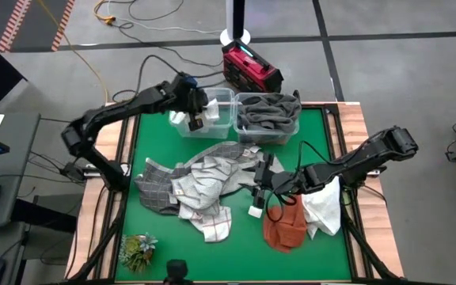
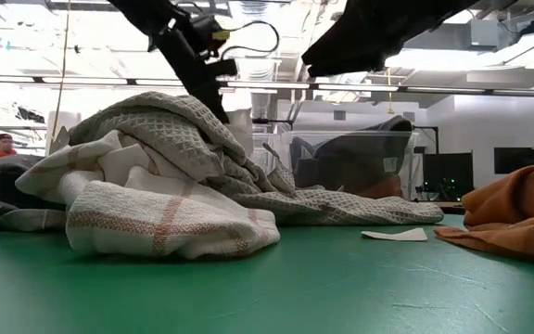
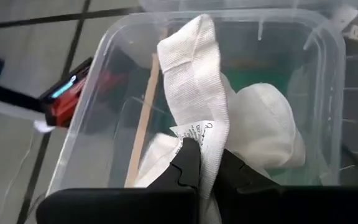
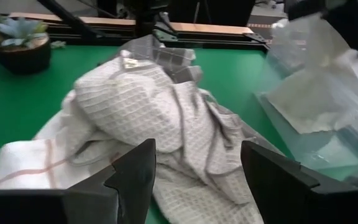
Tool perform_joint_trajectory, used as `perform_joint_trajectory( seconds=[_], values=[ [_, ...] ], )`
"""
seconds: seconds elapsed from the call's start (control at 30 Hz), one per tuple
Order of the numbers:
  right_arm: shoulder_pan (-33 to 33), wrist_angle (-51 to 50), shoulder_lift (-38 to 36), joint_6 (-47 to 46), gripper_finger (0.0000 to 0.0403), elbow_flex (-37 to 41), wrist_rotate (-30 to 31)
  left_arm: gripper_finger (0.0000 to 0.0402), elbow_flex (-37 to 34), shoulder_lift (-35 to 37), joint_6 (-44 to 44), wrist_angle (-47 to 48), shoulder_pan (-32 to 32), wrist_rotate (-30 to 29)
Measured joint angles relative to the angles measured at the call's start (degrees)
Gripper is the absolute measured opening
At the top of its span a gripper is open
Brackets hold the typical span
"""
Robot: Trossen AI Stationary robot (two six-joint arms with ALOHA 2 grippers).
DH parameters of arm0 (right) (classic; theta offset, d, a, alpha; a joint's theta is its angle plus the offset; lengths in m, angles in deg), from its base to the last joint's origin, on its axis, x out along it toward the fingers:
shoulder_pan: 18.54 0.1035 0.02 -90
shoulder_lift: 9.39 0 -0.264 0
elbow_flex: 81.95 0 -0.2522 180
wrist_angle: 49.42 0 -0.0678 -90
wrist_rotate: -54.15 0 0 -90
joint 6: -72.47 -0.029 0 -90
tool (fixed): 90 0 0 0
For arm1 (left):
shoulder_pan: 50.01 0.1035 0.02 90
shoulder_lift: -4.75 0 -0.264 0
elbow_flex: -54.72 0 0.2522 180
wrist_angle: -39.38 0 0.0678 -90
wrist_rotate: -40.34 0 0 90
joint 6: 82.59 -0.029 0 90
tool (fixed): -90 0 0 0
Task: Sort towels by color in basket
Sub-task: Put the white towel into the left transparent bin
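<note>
Left gripper (image 1: 196, 111): is hovering over the clear bin (image 1: 204, 113) at the far side of the green table (image 1: 244, 245). Its fingers (image 3: 188, 163) are pinching shut on a white towel (image 3: 197, 93) beside the towel's printed label.
White towel: is hanging from the left gripper and trailing down into the clear bin, where more white cloth is lying.
Right gripper (image 1: 261, 180): is hovering well above the table, at the right edge of the checked towel pile (image 1: 200, 186). Its fingers (image 4: 135, 171) are standing wide apart and are gripping nothing.
Checked towel pile: is lying in a crumpled heap at the centre of the table, white-and-grey checked cloths mixed with a white one striped in rust.
Dark grey towels (image 1: 267, 115): are lying bunched in the second bin (image 1: 269, 136), which is touching the clear bin on its right.
Rust orange towel (image 1: 285, 226): is lying on the table under the right arm, just beside a white towel (image 1: 323, 207) near the right edge.
Small plant (image 1: 137, 249): is standing at the near left corner of the table, well apart from the pile.
</note>
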Motion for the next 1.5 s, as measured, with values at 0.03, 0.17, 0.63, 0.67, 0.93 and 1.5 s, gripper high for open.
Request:
perform_joint_trajectory(
  seconds=[0.03, 0.17, 0.63, 0.67, 0.93, 1.5],
  values=[
    [0.25, 0.02, 0.0, 0.0, 0.0264, 0.0, -0.04, 0.0003, 0.28, -0.82, -1.25, -0.17, 0.37, 1.16],
    [0.76, 0.09, 0.0, -0.01, 0.0264, 0.0, -0.07, 0.0007, 0.79, -3.56, -4.45, 0.84, 1.75, 4.49],
    [-0.59, -2.7, -0.17, 0.02, 0.0264, 0.0, -0.05, 0.0117, 1.86, -5.43, 7.57, 4.13, 3.51, 3.82],
    [-0.59, -2.97, -0.22, 0.03, 0.0264, 0.0, -0.05, 0.013, 2.39, -5.43, 7.98, 3.95, 3.39, 3.49],
    [-2.94, -0.14, -2.13, 1.8, 0.0264, -0.05, 0.01, 0.0172, 9.87, -5.43, 15.37, 13.17, 0.03, -5.09],
    [-6.06, -5.65, -6.51, -2.84, 0.0264, -0.02, -0.04, 0.0173, 18.66, -5.36, 22.91, 27.95, -2.03, -6.77]
  ],
)
